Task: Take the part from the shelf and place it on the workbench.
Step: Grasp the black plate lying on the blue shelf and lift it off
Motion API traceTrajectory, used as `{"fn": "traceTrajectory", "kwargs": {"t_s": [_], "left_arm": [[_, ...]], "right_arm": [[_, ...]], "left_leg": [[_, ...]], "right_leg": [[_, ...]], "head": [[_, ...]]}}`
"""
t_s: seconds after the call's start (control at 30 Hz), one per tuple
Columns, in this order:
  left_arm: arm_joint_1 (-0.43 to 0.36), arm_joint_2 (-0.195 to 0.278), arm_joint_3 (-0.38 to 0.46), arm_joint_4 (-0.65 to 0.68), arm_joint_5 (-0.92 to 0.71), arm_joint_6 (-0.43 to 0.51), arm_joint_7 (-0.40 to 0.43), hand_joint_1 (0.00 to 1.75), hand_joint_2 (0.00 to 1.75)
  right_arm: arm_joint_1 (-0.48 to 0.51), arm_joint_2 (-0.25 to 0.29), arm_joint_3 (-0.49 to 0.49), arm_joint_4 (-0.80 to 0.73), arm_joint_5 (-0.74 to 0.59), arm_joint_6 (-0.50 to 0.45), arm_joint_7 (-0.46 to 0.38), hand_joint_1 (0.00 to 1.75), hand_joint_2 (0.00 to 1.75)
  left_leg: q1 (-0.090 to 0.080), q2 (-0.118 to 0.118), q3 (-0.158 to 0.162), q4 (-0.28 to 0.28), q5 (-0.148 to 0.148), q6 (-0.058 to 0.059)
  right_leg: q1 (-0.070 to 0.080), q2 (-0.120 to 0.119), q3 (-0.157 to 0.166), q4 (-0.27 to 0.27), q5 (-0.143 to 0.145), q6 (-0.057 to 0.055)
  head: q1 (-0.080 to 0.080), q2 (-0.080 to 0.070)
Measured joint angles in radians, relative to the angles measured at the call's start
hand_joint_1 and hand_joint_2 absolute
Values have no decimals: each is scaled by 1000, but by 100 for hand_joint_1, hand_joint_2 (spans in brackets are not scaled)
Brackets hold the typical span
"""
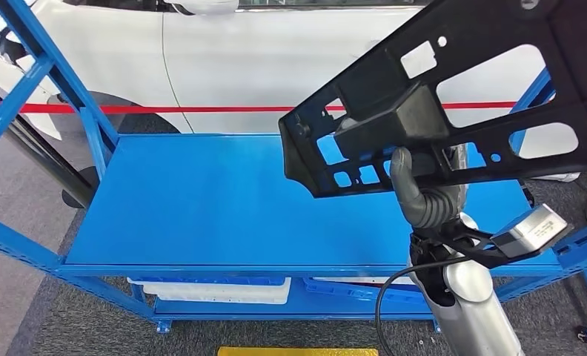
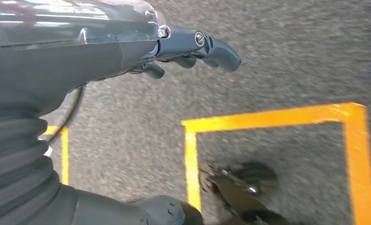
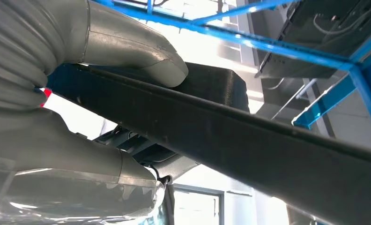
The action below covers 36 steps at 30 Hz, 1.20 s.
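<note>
Head view: the black part is being held above the blue shelf, in the upper right of the frame, by the right hand, whose fingers are being closed on its lower edge. Its long axis is running from the middle of the frame up toward the upper right corner, the narrow end pointing lower left. Probably the part is being gripped near one end, so it could be tipped or slipped, or knocked against the shelf frame. The left hand is being kept over the floor, holding nothing, fingers loosely apart.

A car workshop: a white car stands just behind the blue steel shelf rack, on grey floor with yellow marking lines.
</note>
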Motion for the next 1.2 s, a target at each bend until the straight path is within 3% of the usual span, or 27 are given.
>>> {"fn": "traceTrajectory", "kwargs": {"t_s": [0.1, 0.13, 0.17, 0.23, 0.27, 0.3, 0.33, 0.4, 0.47, 0.5, 0.57, 0.63, 0.7, 0.77, 0.8, 0.83, 0.87, 0.9, 0.93, 1.0, 1.03, 1.1, 1.13, 1.17, 1.2], "left_arm": [[2, 7, 0, 3, -11, -5, 34, 0, 175], [3, 9, 0, 4, -14, -9, 39, 0, 175], [3, 11, 0, 5, -16, -12, 41, 0, 175], [3, 13, 0, 5, -18, -17, 37, 0, 175], [4, 13, 0, 5, -18, -19, 31, 0, 175], [4, 13, 0, 5, -20, -21, 25, 0, 175], [4, 13, -1, 5, -22, -23, 20, 0, 175], [4, 11, -1, 5, -25, -25, 12, 0, 175], [4, 10, -3, 5, -27, -28, 10, 0, 175], [4, 10, -4, 5, -28, -29, 10, 0, 175], [6, 10, -6, 5, -29, -30, 11, 0, 175], [8, 10, -7, 5, -29, -28, 15, 0, 175], [10, 11, -7, 6, -30, -27, 19, 0, 175], [12, 10, -7, 6, -36, -26, 20, 0, 175], [12, 10, -7, 6, -39, -26, 20, 0, 175], [12, 10, -7, 6, -42, -25, 20, 0, 175], [12, 10, -7, 6, -44, -25, 20, 0, 175], [12, 10, -7, 6, -45, -25, 20, 0, 175], [11, 10, -7, 6, -46, -25, 19, 0, 175], [9, 10, -8, 6, -48, -24, 17, 0, 175], [9, 9, -8, 6, -51, -23, 17, 0, 175], [10, 6, -8, 7, -55, -22, 16, 0, 175], [10, 5, -7, 8, -57, -21, 16, 0, 175], [10, 3, -7, 8, -58, -20, 16, 0, 175], [10, 2, -7, 9, -59, -19, 16, 0, 175]], "right_arm": [[-2, -6, 6, 0, 0, -8, -3, 175, 175], [-1, -10, 7, -1, 0, -12, -5, 175, 175], [0, -14, 8, -1, 0, -15, -7, 175, 175], [5, -19, 9, -3, -1, -19, -11, 175, 175], [11, -21, 10, -3, -2, -20, -14, 175, 175], [18, -24, 10, -2, -3, -22, -16, 175, 175], [25, -26, 11, -2, -4, -24, -19, 175, 175], [34, -28, 12, -2, -7, -28, -24, 175, 175], [40, -29, 13, -2, -9, -31, -28, 175, 175], [44, -29, 13, -2, -9, -32, -30, 175, 175], [54, -30, 14, -1, -9, -32, -34, 175, 175], [61, -30, 15, 0, -8, -32, -39, 175, 175], [74, -31, 15, 0, 0, -36, -49, 175, 175], [102, -31, 15, 0, 29, -54, -66, 175, 175], [120, -31, 14, 0, 49, -68, -76, 175, 175], [138, -30, 14, 0, 66, -81, -84, 175, 175], [154, -30, 13, 0, 81, -92, -90, 175, 175], [169, -30, 12, 0, 91, -100, -95, 175, 175], [183, -29, 11, -1, 101, -110, -100, 175, 175], [215, -22, 7, -2, 123, -137, -114, 175, 175], [232, -16, 4, -2, 135, -152, -122, 175, 175], [271, -3, -2, -2, 164, -185, -137, 175, 175], [291, 4, -6, -2, 178, -200, -143, 175, 175], [309, 11, -11, -2, 191, -213, -148, 175, 175], [324, 16, -15, -2, 201, -224, -153, 175, 175]], "left_leg": [[1, 3, -14, -14, 27, 15], [3, 5, -22, -19, 41, 23], [6, 7, -33, -24, 55, 30], [4, 9, -61, -24, 78, 37], [3, 10, -76, -22, 89, 38], [3, 10, -91, -20, 99, 37], [3, 10, -107, -16, 108, 35], [3, 10, -136, -5, 123, 30], [0, 9, -156, 8, 135, 20], [-1, 9, -161, 12, 142, 15], [-1, 8, -166, 10, 157, 3], [2, 6, -179, 26, 137, -9], [6, 5, -206, 106, 48, -18], [9, 5, -231, 230, -41, -25], [11, 5, -231, 276, -54, -27], [12, 5, -216, 292, -43, -28], [12, 5, -185, 274, -17, -27], [12, 5, -138, 225, 9, -25], [11, 4, -79, 151, 16, -20], [6, 2, 10, 21, -1, -10], [2, 2, 28, -12, -11, -5], [0, 4, 21, -25, 4, 8], [2, 6, 12, -28, 17, 17], [4, 9, 0, -32, 31, 25], [5, 12, -13, -35, 46, 32]], "right_leg": [[-1, 1, -7, -6, 12, 20], [-1, 2, -15, 8, -10, 23], [-1, 3, -29, 41, -50, 26], [-3, 4, -60, 156, -148, 31], [-4, 4, -69, 214, -177, 33], [-5, 4, -68, 252, -183, 36], [-5, 4, -51, 258, -168, 37], [-6, 4, 30, 174, -121, 35], [-2, 4, 125, 43, -121, 26], [1, 5, 150, 1, -130, 20], [4, 6, 152, -18, -129, 6], [0, 2, 136, -21, -109, -11], [-3, -1, 111, -23, -85, -24], [-2, -2, 79, -21, -60, -26], [-1, -3, 62, -19, -48, -25], [-1, -4, 45, -17, -37, -23], [0, -5, 29, -14, -27, -21], [0, -6, 15, -12, -16, -18], [0, -5, 3, -9, -6, -14], [1, -7, -8, -9, 13, -3], [1, -8, -8, -12, 22, 4], [-2, -8, -7, -19, 36, 18], [-4, -6, -13, -12, 21, 23], [-4, -4, -22, 9, -14, 27], [-6, -1, -36, 51, -67, 30]], "head": [[-1, 0], [0, 0], [2, 0], [5, 0], [6, 0], [6, 0], [6, 0], [6, 0], [6, 0], [8, 0], [10, 0], [11, 0], [7, 0], [4, 0], [5, 0], [5, 0], [5, 0], [4, 0], [4, 0], [6, 0], [4, 0], [1, 0], [-1, 0], [1, 0], [3, 0]]}}
